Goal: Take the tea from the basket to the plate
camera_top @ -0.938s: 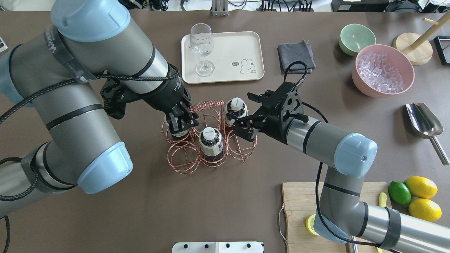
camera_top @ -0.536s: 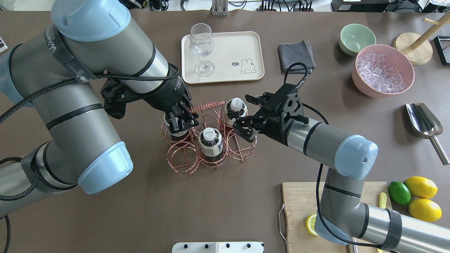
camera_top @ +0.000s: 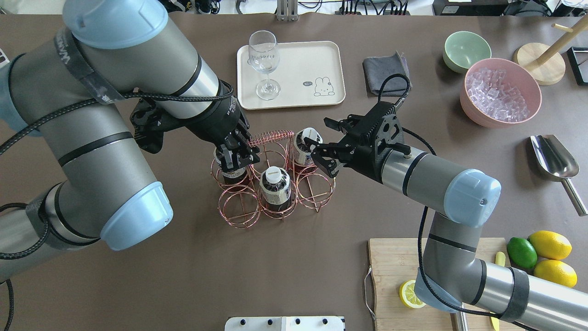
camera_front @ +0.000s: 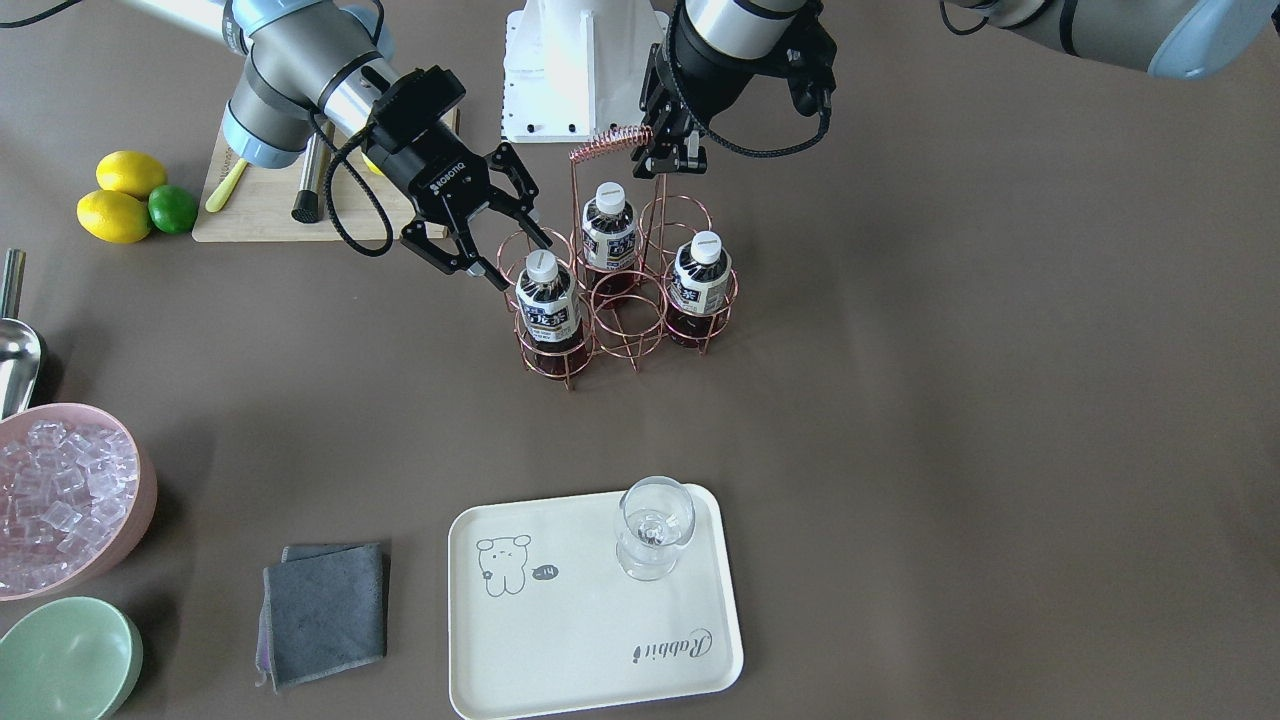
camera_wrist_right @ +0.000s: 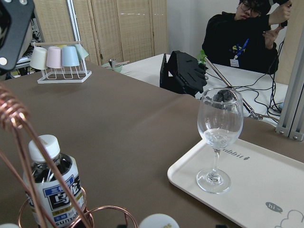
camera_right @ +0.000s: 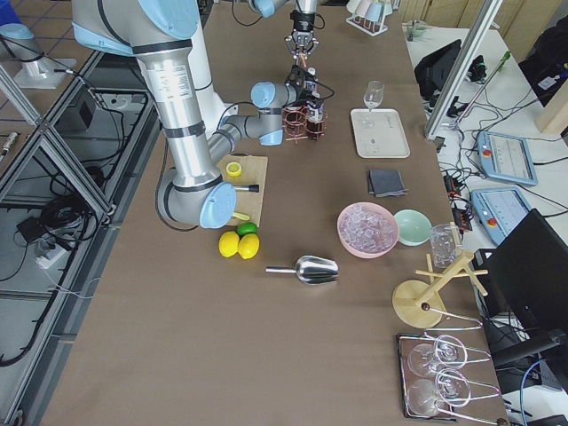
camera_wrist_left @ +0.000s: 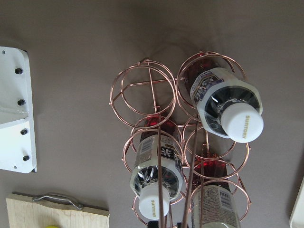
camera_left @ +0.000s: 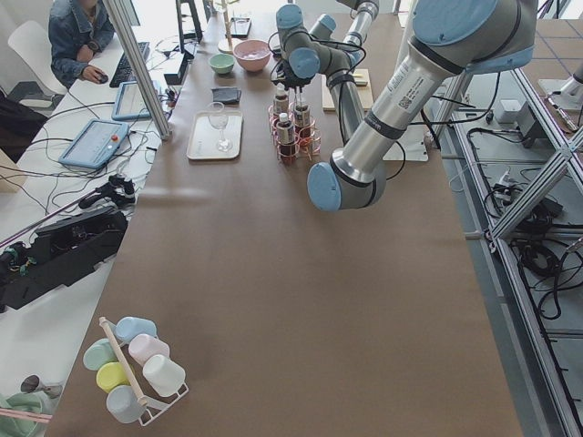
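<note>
Brown tabletop (camera_front: 950,400), and the left gripper (camera_front: 663,157) is clamped on the coil handle of the basket (camera_front: 608,144). Now the right gripper (camera_front: 522,264) hangs wide-jawed just beside the tea (camera_front: 547,300), upright in its ring, well apart from the plate (camera_front: 590,620), where a wine glass (camera_front: 655,525) stands.

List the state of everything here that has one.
Rose-gold wire bottle basket: three rings filled, three empty.
Clear plastic tea bottles: capped, upright in basket.
Cream rectangular tray: holds only the glass.
Clear wine glass: upright, empty.
Pink bowl: full of ice.
Left end effector: shut on basket handle.
Right end effector: open.
</note>
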Tool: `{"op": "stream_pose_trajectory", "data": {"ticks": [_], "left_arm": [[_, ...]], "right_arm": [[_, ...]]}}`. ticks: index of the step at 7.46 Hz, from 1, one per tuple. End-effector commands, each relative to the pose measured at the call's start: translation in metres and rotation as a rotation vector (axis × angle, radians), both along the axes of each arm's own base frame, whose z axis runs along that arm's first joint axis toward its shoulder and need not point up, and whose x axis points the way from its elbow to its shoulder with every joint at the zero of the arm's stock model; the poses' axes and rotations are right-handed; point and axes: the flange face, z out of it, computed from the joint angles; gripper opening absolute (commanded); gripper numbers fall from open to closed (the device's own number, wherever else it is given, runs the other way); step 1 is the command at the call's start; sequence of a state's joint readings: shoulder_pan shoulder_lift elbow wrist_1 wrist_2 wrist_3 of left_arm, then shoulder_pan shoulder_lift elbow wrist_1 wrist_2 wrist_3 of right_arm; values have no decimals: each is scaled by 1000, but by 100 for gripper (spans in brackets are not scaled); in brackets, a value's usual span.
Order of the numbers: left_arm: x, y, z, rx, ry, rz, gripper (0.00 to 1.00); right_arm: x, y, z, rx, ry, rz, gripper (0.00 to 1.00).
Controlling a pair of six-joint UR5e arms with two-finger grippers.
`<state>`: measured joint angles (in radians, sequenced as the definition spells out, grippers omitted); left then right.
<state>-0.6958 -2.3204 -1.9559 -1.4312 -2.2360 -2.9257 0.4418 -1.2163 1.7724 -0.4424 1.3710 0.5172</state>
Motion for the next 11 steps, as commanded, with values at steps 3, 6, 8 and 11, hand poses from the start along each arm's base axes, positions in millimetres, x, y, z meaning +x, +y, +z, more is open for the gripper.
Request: {"op": "stream_pose_trajectory", "data": {"ticks": [3, 6, 8, 11], "left_arm": [[-2, -2, -2, -2, 3, -5, 17], [-2, -4, -2, -5, 0, -10, 25], [-4, -5, -2, -5, 0, -13, 29], [-5, -9, -7, -9, 4, -23, 30]], "right_arm": [[-12, 0, -4, -9, -4, 0, 52], [-11, 1, -5, -22, -22, -4, 0], [-4, 2, -12, -14, -36, -2, 0], [21, -6, -28, -16, -20, 0, 0]]}}
